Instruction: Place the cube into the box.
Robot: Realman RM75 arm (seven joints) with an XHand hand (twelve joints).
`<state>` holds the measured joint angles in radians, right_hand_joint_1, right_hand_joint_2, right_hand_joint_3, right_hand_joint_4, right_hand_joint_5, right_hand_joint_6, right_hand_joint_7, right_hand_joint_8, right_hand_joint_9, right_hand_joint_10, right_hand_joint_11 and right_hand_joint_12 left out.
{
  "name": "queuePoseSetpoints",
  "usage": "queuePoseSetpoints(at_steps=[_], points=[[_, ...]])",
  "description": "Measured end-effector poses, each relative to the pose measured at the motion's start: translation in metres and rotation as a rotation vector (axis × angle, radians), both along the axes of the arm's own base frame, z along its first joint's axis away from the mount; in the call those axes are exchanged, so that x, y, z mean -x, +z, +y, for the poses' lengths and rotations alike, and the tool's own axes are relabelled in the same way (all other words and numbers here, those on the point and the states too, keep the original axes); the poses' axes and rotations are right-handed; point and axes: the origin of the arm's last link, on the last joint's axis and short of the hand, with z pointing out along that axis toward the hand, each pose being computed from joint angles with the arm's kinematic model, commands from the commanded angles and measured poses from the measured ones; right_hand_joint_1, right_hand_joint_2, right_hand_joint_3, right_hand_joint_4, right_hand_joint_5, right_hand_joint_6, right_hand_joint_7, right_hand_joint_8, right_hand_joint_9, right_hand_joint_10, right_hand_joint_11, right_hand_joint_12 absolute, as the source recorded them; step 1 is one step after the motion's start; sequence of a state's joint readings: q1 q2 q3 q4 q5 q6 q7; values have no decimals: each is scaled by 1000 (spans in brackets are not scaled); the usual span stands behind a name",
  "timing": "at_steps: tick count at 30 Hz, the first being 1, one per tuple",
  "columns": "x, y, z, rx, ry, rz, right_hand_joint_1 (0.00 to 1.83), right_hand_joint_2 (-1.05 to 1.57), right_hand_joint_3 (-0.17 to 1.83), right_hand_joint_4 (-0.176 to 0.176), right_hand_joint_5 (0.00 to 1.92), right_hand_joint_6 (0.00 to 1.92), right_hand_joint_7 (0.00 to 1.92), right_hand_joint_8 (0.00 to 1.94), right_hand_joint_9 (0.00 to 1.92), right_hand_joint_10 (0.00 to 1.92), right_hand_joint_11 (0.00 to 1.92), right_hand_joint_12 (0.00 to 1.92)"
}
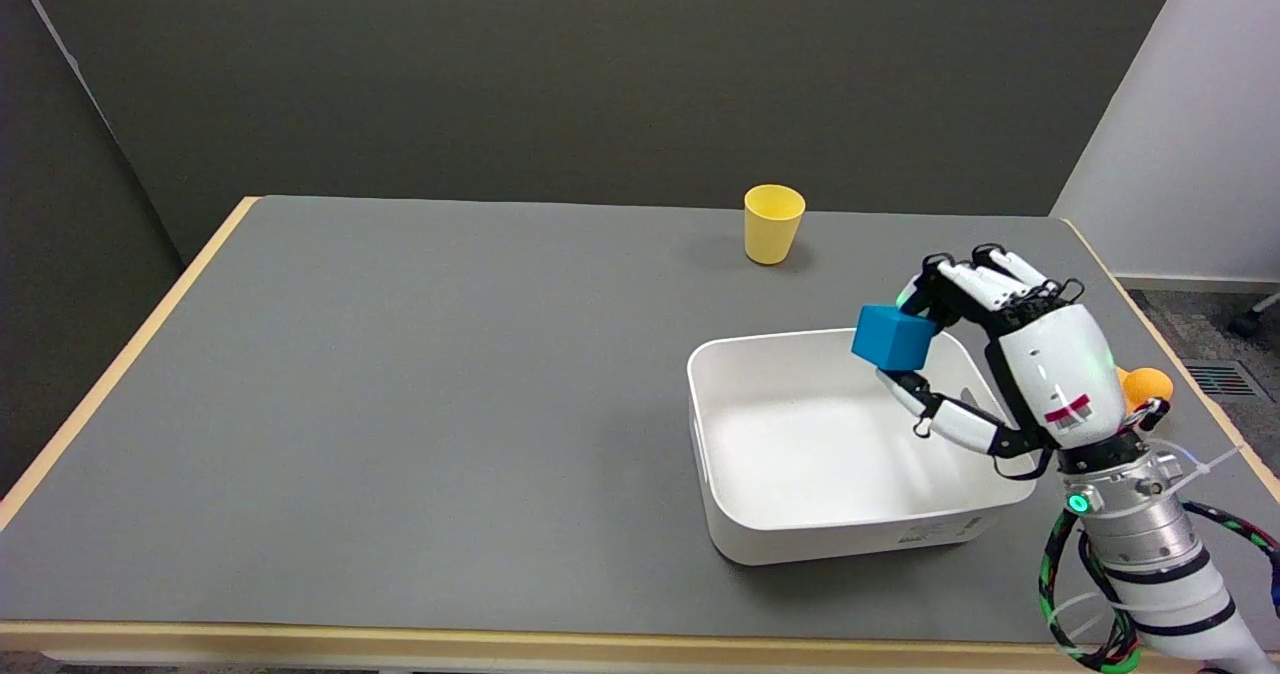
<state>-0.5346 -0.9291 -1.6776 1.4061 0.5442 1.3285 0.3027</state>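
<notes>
Above the white box (860, 544), the right hand (1000, 354) grips the blue cube (892, 337).

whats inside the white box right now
Nothing shows inside the white plastic box: its bare floor is visible. The blue cube is held above its far right corner by the right hand, which covers part of the right wall.

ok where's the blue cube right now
In the head view, the blue cube is on the right, held by the right hand above the white box's far right corner.
</notes>
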Motion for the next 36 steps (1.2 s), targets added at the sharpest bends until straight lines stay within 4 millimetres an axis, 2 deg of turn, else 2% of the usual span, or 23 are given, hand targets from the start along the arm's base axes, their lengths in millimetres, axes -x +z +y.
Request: queuePoseSetpoints(at_steps=[8, 10, 11, 12, 13, 15, 17, 18, 19, 21, 23, 26, 30, 34, 36], points=[[15, 1, -2, 85, -83, 59, 1169, 897, 689, 5, 727, 1524, 879, 1402, 755, 1483, 459, 1619], [18, 2, -3, 104, -98, 75, 1166, 939, 608, 2, 727, 1551, 860, 1339, 728, 1467, 439, 1608], [20, 2, -3, 116, -106, 85, 1126, 986, 529, 21, 718, 1564, 819, 1238, 679, 1409, 389, 1564], [21, 2, -3, 124, -111, 92, 978, 1057, 439, 104, 686, 1543, 715, 1011, 563, 1233, 247, 1423], [23, 3, -3, 134, -116, 101, 841, 1090, 394, 170, 646, 1494, 614, 797, 453, 1068, 120, 1294], [25, 3, -3, 151, -124, 117, 716, 656, 904, 87, 475, 1028, 448, 535, 299, 869, 50, 1190], [28, 5, -3, 167, -131, 130, 567, 581, 864, 83, 267, 535, 157, 287, 39, 432, 6, 760], [29, 5, -3, 173, -134, 135, 579, 530, 887, 83, 174, 479, 88, 175, 1, 240, -1, 605], [30, 5, -2, 178, -137, 141, 625, 476, 924, 85, 87, 502, 52, 67, 5, 61, -1, 472], [32, 5, -1, 188, -139, 148, 517, 525, 836, 86, 88, 341, 9, 12, 0, 10, -1, 323], [33, 5, 0, 195, -140, 154, 484, 503, 871, 85, 54, 342, -1, -1, -1, -1, -1, 237], [35, 5, 2, 203, -136, 160, 503, 519, 814, 87, 61, 297, -1, -1, -1, -1, -1, 184], [36, 3, 5, 207, -123, 163, 487, 518, 815, 83, 54, 291, -1, -1, -1, -1, -1, 170], [35, 0, 9, 202, -98, 154, 405, 537, 909, 83, 45, 309, 0, 10, -1, 7, -1, 212], [34, -2, 11, 194, -75, 140, 382, 545, 920, 82, 64, 372, 35, 114, -1, 188, -1, 390]])
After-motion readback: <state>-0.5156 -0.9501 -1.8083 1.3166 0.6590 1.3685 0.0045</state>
